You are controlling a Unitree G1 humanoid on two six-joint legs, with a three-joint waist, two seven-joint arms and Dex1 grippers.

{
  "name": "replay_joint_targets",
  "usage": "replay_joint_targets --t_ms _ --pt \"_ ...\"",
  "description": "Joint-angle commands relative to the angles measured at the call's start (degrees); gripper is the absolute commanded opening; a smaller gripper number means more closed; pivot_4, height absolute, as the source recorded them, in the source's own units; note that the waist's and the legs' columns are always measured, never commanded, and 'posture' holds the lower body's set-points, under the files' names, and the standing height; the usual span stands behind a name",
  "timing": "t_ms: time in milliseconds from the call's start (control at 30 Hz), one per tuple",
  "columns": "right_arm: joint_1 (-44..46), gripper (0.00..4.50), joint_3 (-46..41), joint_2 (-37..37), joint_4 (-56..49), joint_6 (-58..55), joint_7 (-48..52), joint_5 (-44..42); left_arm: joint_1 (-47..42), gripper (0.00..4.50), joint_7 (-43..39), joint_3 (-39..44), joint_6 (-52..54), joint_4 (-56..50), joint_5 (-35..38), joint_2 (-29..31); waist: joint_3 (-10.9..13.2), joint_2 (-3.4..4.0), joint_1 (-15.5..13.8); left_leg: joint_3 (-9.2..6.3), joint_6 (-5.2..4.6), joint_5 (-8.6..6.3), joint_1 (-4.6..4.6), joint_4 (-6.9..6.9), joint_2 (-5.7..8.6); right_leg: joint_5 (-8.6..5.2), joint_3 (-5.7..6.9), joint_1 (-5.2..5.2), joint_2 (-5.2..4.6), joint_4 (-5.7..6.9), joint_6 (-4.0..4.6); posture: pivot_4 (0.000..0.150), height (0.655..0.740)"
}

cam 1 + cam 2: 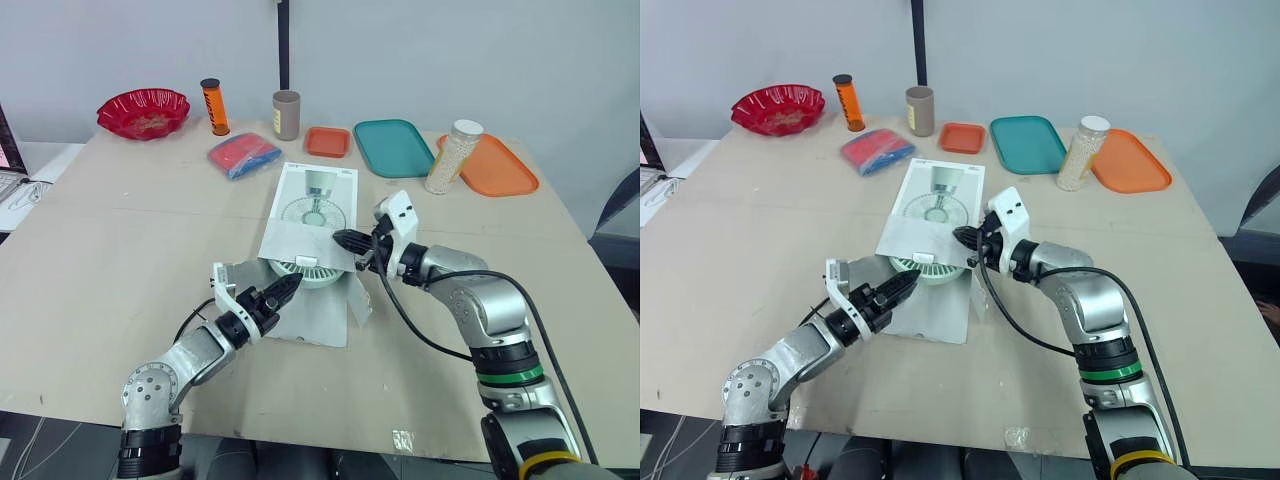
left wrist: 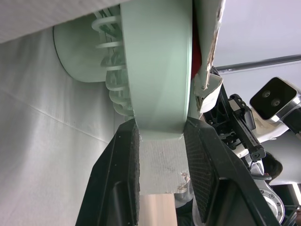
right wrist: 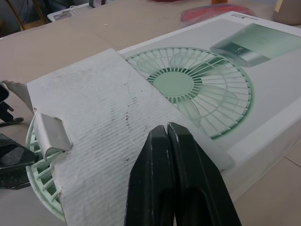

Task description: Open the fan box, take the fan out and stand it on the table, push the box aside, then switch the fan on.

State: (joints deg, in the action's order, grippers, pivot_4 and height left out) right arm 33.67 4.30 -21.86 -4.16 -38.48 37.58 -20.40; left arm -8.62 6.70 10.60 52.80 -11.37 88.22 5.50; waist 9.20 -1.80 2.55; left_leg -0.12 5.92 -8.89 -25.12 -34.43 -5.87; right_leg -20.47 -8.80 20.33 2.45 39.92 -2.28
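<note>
The white fan box (image 1: 310, 205) lies flat mid-table, its near end open and its flaps spread on the table. The pale green fan (image 1: 308, 270) sticks partly out of that open end. My left gripper (image 1: 290, 287) reaches in from the near side, and in the left wrist view its fingers (image 2: 127, 155) clamp either side of the fan's green rim (image 2: 155, 70). My right gripper (image 1: 340, 240) is shut, with nothing between its fingers (image 3: 160, 155). Its tips rest on the box's raised top flap (image 3: 103, 94), just above the fan.
Along the far edge stand a red bowl (image 1: 143, 110), an orange bottle (image 1: 213, 107), a brown cup (image 1: 286, 114), a small orange tray (image 1: 328, 141), a teal tray (image 1: 393, 146), a jar of white beads (image 1: 454, 156) and an orange tray (image 1: 500, 165). A blue-red packet (image 1: 243, 154) lies behind the box.
</note>
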Motion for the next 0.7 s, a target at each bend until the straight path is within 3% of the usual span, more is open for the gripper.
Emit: replay_joint_targets --t_ms 33,700 --pt "0.63 0.0 -0.13 -0.57 -1.78 0.43 0.35 0.03 2.33 1.15 0.96 -0.68 1.34 0.38 0.11 1.87 0.0 0.0 0.0 0.0 0.0 0.0 0.0 0.0 0.0 0.0 0.0 0.0 0.0 0.0 0.0 0.15 0.7389" --pt "0.7 0.0 1.02 0.42 -1.36 0.61 0.21 0.63 11.04 1.15 -1.33 -1.74 0.81 -6.67 6.81 9.13 0.0 0.0 0.12 0.0 -0.02 -0.01 0.01 0.04 -0.01 -0.04 -0.01 0.04 0.0 0.0 0.02 0.15 0.7389"
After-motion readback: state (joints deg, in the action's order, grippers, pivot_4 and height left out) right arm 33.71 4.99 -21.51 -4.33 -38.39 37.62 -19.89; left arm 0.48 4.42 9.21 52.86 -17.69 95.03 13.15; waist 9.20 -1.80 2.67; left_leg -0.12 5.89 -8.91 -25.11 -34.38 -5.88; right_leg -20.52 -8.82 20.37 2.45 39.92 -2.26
